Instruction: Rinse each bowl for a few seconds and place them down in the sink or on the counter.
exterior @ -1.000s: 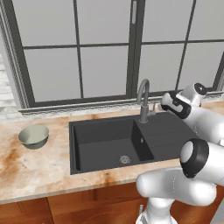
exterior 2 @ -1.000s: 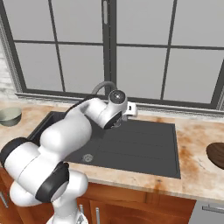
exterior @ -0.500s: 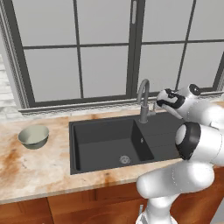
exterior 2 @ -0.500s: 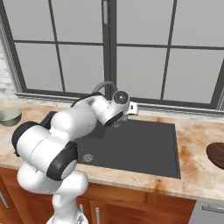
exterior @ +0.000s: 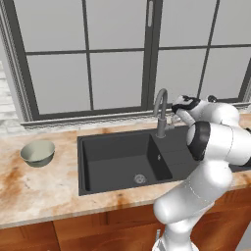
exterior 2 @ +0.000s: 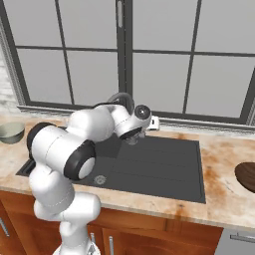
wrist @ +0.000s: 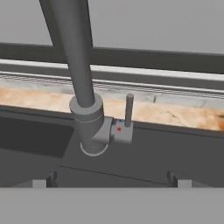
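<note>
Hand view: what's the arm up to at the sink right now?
The white arm's gripper is open and empty, aimed at the grey gooseneck tap and its small upright lever at the back of the matte black sink. No water is visible. The pale grey-green bowl sits on the marbled counter left of the sink, the dark brown bowl on the counter to the right. Neither looks handled yet.

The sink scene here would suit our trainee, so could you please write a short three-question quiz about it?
1. True or false: the grey-green bowl lies inside the sink.
2. The gripper faces which thing? A) the drain B) the tap C) the brown bowl
3. Fill in: the gripper's jaws stand ____.

Key: 1 false, it sits on the counter; 2 B; 3 open.
</note>
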You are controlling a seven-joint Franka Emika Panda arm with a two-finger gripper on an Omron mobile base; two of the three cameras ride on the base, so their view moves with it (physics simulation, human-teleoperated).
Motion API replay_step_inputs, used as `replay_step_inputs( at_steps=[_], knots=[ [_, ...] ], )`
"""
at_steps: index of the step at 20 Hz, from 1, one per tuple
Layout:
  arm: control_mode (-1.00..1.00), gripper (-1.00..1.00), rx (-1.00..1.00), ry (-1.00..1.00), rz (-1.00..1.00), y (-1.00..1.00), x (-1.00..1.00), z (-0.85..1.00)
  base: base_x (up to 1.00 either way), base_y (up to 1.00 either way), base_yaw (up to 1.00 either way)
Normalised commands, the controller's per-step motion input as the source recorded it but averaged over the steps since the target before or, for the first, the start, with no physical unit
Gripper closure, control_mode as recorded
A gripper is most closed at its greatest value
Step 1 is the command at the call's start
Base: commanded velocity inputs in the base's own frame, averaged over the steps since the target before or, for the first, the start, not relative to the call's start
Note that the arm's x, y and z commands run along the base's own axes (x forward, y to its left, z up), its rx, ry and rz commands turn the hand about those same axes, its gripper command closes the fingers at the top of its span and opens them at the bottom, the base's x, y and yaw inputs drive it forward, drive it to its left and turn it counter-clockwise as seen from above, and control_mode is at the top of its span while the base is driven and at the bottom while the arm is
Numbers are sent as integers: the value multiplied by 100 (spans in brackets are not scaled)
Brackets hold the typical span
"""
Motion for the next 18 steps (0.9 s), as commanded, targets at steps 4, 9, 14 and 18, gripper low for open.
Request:
replay_step_inputs(
  at_steps=[4,9,14,18],
  knots=[
    [-100,-100,0,-1,3,-10,37,-20,0,0,0],
    [-100,-100,0,-1,2,-9,39,-20,0,0,0],
    [-100,-100,0,-1,1,-10,39,-19,0,0,0],
    [-100,-100,0,0,0,-10,45,-15,0,0,0]
  ],
)
